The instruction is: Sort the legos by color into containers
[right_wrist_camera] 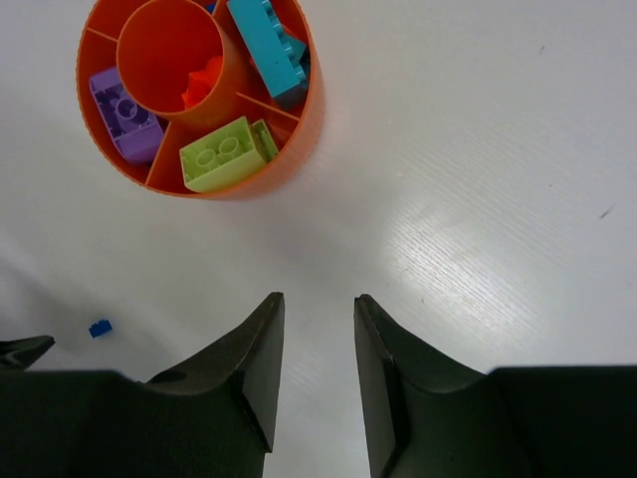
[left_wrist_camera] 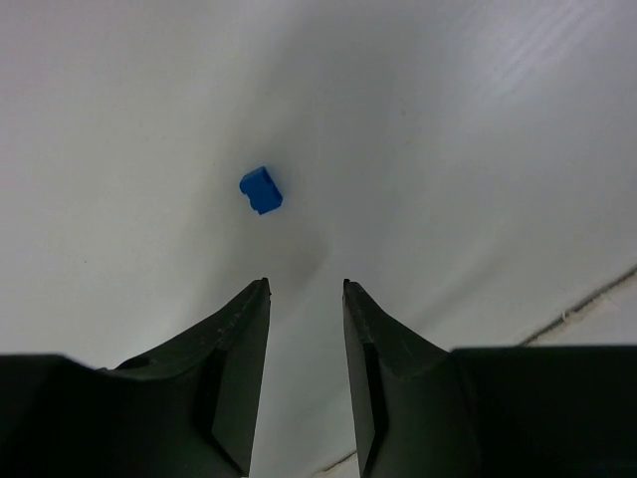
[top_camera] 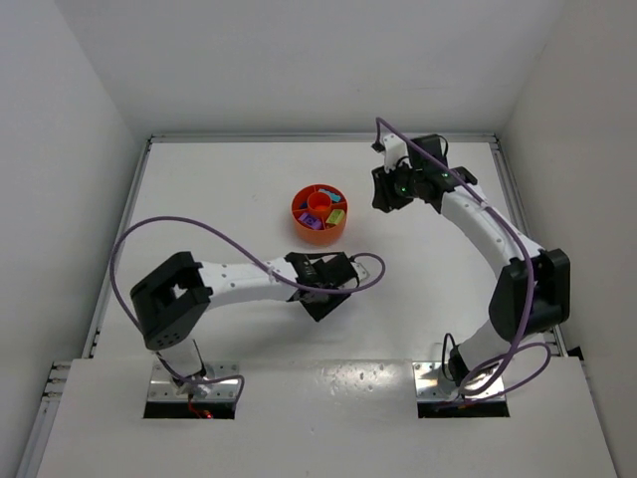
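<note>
The orange bowl (top_camera: 302, 221) stands mid-table; in the right wrist view (right_wrist_camera: 295, 149) its wedges hold a purple brick (right_wrist_camera: 124, 112), a lime brick (right_wrist_camera: 224, 154) and a teal brick (right_wrist_camera: 269, 45), and its central cup holds an orange piece (right_wrist_camera: 202, 85). One small blue brick (left_wrist_camera: 261, 190) lies loose on the table, just ahead of my left gripper (left_wrist_camera: 306, 286), which is open and empty. It also shows in the right wrist view (right_wrist_camera: 100, 328). My right gripper (right_wrist_camera: 318, 297) is open and empty, right of the bowl (top_camera: 381, 197). My left gripper (top_camera: 324, 299) is below the bowl.
White walls close the table at the back and both sides. A seam at the table's edge (left_wrist_camera: 587, 304) runs to the right of the left gripper. Purple cables (top_camera: 239, 244) loop over both arms.
</note>
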Robot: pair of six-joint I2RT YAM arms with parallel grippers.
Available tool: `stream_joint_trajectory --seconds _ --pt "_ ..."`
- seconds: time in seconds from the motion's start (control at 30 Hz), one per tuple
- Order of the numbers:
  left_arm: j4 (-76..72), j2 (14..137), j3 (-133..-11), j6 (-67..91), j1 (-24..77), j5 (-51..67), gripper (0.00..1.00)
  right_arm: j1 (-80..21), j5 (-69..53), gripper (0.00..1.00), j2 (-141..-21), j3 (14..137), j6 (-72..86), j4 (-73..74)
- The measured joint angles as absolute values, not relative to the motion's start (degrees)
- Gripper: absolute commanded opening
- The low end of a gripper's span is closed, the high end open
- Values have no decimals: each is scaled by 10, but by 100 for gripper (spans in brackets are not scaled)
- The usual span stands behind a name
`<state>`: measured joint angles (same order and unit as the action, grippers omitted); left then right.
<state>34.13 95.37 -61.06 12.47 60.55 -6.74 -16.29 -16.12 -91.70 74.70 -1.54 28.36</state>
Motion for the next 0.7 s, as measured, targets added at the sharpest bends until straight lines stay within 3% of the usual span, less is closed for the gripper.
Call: stream_joint_trajectory --seconds 0.23,0.7 --pt "346 1036 -664 154 609 -98 42 -159 -154 36 -903 747 -16 284" --pt "347 1076 -687 160 595 -111 42 -156 -154 36 -903 746 -16 284"
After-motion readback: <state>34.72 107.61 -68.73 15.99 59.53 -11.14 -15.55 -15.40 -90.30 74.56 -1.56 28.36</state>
